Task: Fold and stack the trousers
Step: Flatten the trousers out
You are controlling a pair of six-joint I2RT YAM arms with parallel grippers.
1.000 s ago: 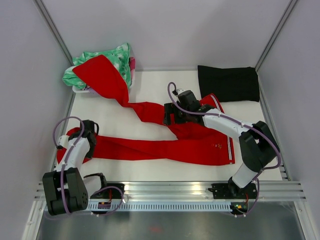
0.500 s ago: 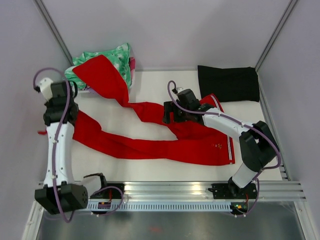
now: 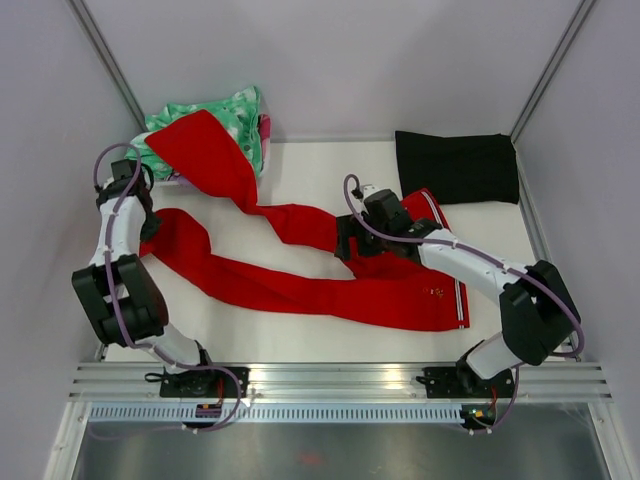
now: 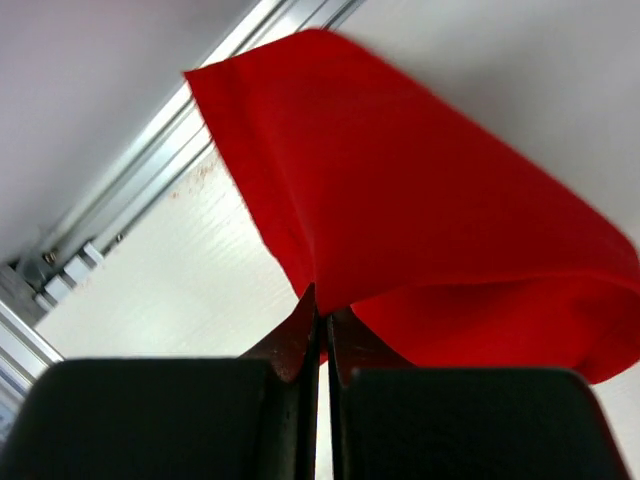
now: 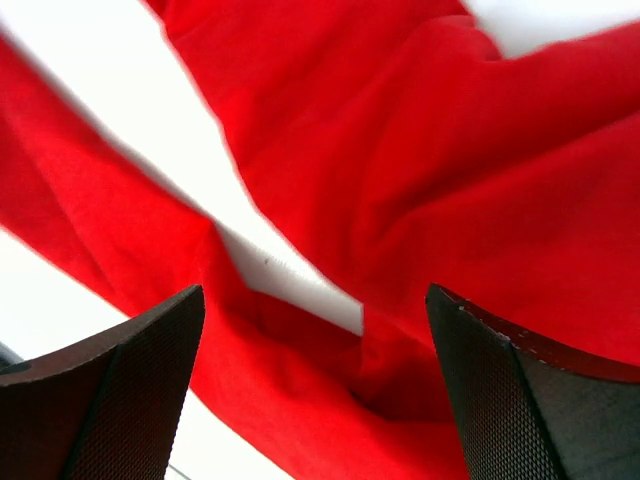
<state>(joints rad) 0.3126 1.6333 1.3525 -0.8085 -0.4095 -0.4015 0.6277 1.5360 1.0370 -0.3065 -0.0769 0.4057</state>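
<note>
Left claw [image 4: 322, 318] pinching the trousers [image 4: 420, 200] at a leg end, right claw [image 5: 312, 300] wide over the crotch; I judge leg-folding in hand, next carrying that leg across.

No legible text, brand or number anywhere, only a tiny indistinct mark [image 3: 437, 292] on the red trousers [image 3: 300, 292].

Top camera looks down; wrist cameras sit close over trousers [image 3: 300, 290].

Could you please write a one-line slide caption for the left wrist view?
Left gripper shut on a fold of the red trousers, with the white table and aluminium rail beyond.
</note>
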